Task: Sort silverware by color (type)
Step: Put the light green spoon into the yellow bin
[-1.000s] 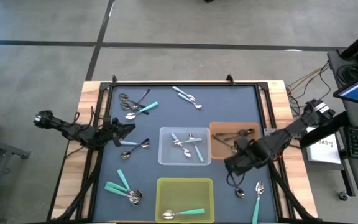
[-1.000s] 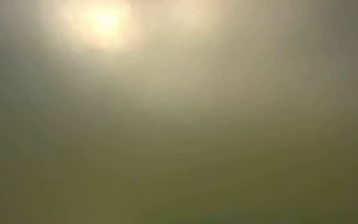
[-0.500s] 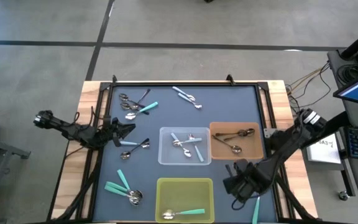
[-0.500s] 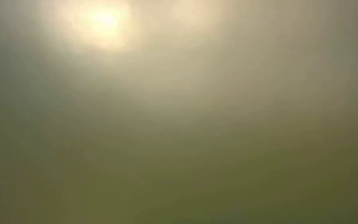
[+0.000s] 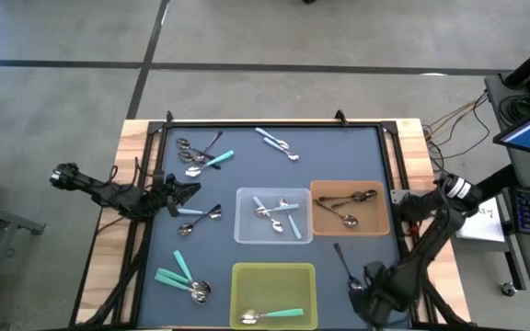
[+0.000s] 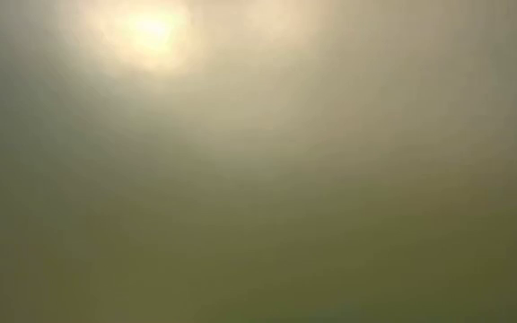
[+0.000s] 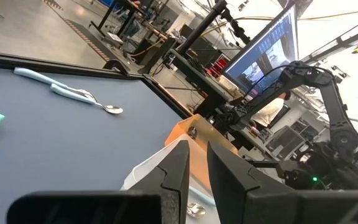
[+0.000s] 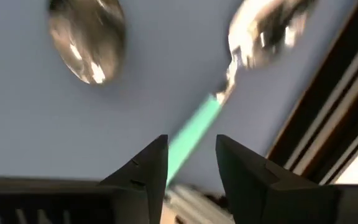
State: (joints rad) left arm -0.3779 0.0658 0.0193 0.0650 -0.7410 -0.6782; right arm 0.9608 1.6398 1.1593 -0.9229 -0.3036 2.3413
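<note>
My right gripper is low over the table's near right corner and open. In the right wrist view its fingers stand on either side of a teal-handled spoon's handle; the spoon's shiny bowl lies beyond them, and a second spoon bowl lies beside it. A dark-handled spoon lies flat just left of the gripper. My left gripper waits at the table's left side, with a narrow gap between its fingers. The low view shows only haze.
The clear bin holds light blue spoons, the brown bin dark ones, and the yellow-green bin one teal spoon. Loose spoons lie far left, at the far middle, left of the clear bin and near left. A raised black frame borders the table.
My right gripper has moved from beside the brown bin toward the table's near right corner and come down over the teal-handled spoon there. The dark-handled spoon that the arm covered now shows.
</note>
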